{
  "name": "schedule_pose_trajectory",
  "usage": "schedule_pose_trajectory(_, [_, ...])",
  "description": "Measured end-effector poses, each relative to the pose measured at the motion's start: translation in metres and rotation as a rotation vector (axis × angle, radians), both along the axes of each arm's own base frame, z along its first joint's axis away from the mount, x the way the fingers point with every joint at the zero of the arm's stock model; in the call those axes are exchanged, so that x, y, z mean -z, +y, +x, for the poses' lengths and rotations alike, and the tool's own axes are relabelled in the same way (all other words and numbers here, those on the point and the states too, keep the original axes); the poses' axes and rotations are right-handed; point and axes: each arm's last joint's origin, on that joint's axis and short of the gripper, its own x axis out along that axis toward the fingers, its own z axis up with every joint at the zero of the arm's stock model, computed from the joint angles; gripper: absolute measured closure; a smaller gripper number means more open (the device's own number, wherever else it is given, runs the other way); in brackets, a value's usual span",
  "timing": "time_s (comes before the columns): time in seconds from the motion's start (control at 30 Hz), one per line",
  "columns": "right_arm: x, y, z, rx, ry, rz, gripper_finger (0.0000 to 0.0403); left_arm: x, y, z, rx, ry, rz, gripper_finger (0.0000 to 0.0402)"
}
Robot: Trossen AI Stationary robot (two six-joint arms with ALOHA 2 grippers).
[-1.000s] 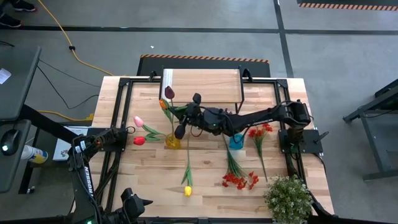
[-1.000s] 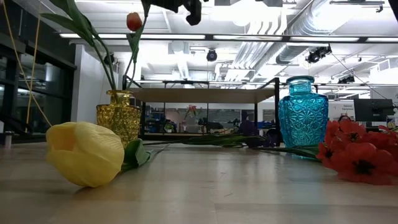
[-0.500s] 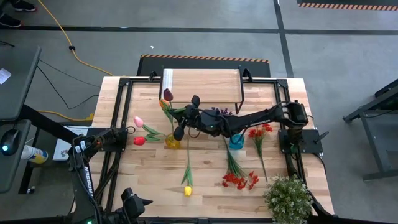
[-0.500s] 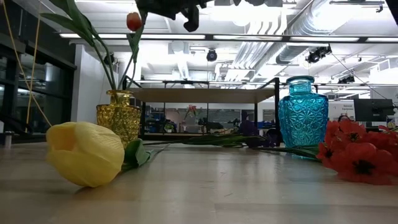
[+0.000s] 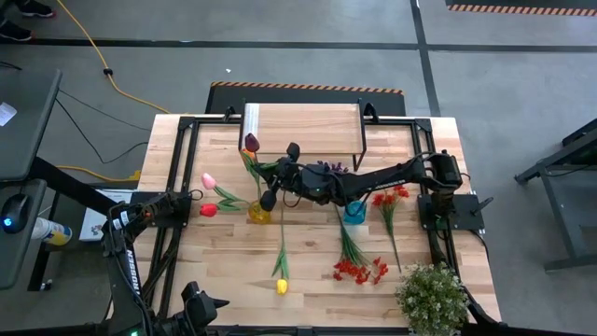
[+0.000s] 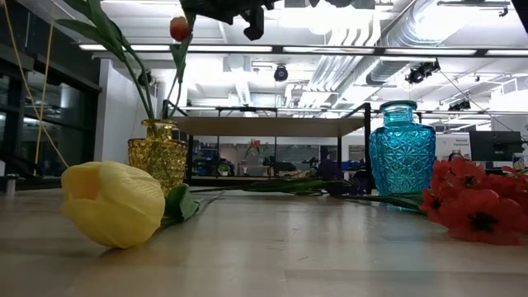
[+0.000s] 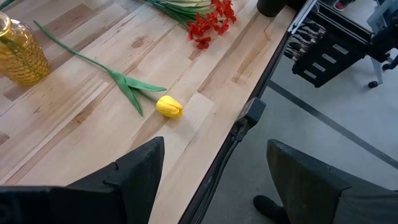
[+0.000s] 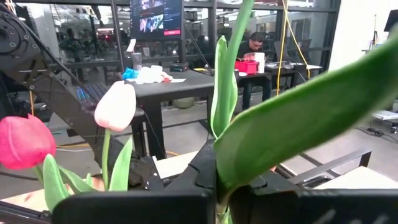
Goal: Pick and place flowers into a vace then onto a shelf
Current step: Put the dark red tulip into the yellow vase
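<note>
Hardly moved since the earlier frame: right gripper (image 5: pixel 276 179), clamped on dark tulip (image 5: pixel 251 142) stem above yellow vase (image 5: pixel 258 214), presumably for insertion. Left gripper (image 7: pixel 214 180) parked at seven o'clock, open, empty.

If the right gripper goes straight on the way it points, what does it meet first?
Probably the pink tulip and red tulip in the yellow vase; the right gripper, shut on a stem, faces them. Depth is unclear.

flowers: pink (image 5: pixel 207 180), red (image 5: pixel 208 211), dark tulips (image 5: pixel 251 142) in yellow vase (image 5: pixel 257 214) | yellow tulip (image 5: pixel 281 286) flat on table (red sprays (image 5: pixel 359 271) nearby) | shelf (image 5: pixel 303 126) at far edge
</note>
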Motion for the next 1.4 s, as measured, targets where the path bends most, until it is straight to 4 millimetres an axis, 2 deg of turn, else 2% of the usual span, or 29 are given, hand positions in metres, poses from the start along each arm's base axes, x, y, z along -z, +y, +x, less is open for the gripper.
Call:
schedule_pose_trajectory(0.8, [0.000, -0.009, 0.000, 0.021, 0.009, -0.016, 0.0399, 0.000, 0.000, 0.000, 0.000, 0.001, 0.001, 0.0085])
schedule_pose_trajectory(0.97, [0.001, -0.009, 0.001, 0.021, 0.003, -0.013, 0.0389, 0.000, 0.000, 0.000, 0.000, 0.003, 0.005, 0.0085])
schedule_pose_trajectory(1.23, [0.026, -0.006, 0.013, 0.010, 0.021, -0.013, 0.0399, 0.000, 0.000, 0.000, 0.002, 0.008, 0.003, 0.0085])
schedule_pose_trajectory(1.4, [0.035, -0.005, 0.016, 0.009, 0.029, 0.005, 0.0390, 0.000, 0.000, 0.000, 0.002, 0.008, 0.001, 0.0085])
